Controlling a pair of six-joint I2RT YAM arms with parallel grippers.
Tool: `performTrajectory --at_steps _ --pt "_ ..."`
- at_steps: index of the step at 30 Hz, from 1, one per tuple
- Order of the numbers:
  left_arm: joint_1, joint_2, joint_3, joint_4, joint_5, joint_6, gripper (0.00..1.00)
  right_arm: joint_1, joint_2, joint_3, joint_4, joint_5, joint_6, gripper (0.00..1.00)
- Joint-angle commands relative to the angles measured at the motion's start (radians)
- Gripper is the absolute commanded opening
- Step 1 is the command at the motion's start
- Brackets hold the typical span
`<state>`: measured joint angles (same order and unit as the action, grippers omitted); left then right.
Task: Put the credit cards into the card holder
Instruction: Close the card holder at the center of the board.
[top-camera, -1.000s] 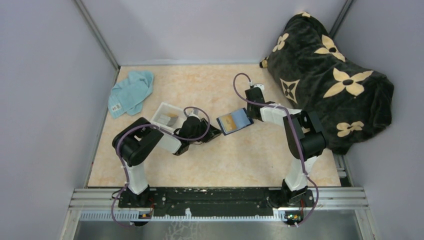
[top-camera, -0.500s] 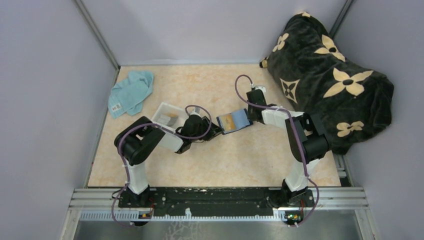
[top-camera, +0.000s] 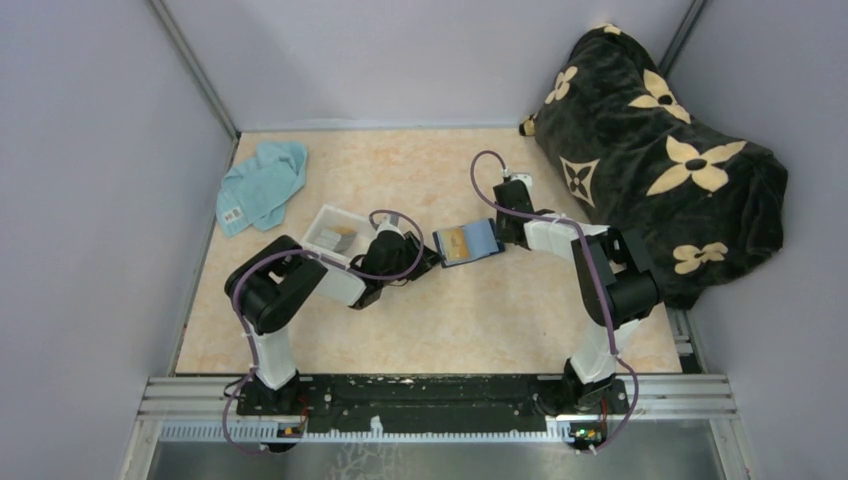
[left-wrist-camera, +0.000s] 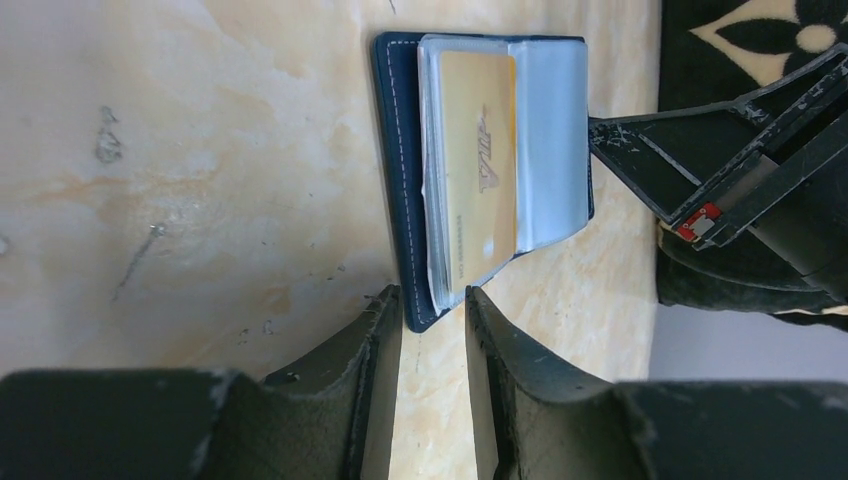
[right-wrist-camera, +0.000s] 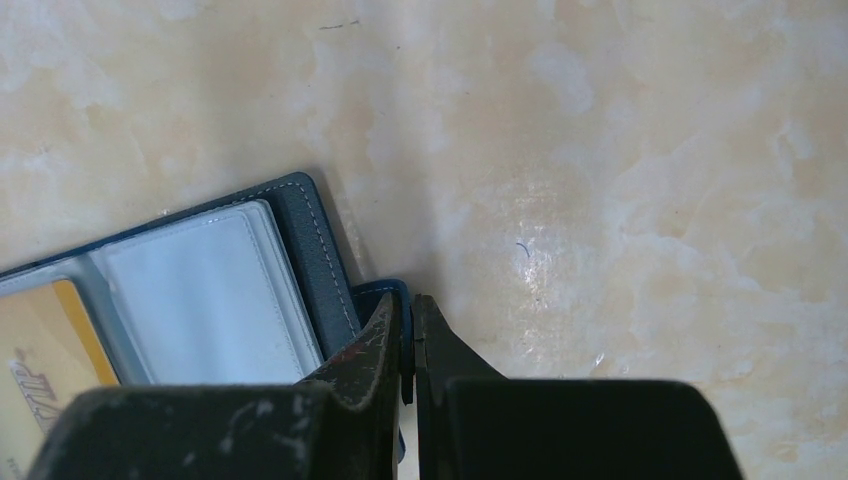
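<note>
Little has moved since a second ago: the card holder (top-camera: 470, 243) only shifted slightly. It lies open on the worktop (top-camera: 420, 320) at mid-frame, with an orange credit card (left-wrist-camera: 478, 170) in its clear sleeve. My right hand (right-wrist-camera: 408, 350) pinches its right edge. My left hand (left-wrist-camera: 433, 340), fingers slightly apart, sits at its lower-left corner.

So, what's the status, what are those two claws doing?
Right gripper shut on the card holder, at its edge. Left gripper slightly open at its corner. Gold card sits in a sleeve. Nothing in the way.
</note>
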<state>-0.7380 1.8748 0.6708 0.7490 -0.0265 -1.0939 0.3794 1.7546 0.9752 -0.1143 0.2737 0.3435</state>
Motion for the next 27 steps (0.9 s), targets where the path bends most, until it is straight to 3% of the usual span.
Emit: performTrajectory --at_steps 1,20,27 --pt "-0.007 -0.046 0.002 -0.066 -0.057 0.068 0.37 0.015 -0.037 0.0 -0.001 -0.018 0.015 0.0" --pt "-0.029 -0.004 0.084 -0.092 -0.036 0.138 0.4 0.032 -0.035 -0.004 0.002 -0.017 0.02 0.0" --pt "-0.029 -0.076 0.095 -0.252 -0.129 0.159 0.41 0.033 -0.038 -0.002 -0.005 -0.009 0.019 0.0"
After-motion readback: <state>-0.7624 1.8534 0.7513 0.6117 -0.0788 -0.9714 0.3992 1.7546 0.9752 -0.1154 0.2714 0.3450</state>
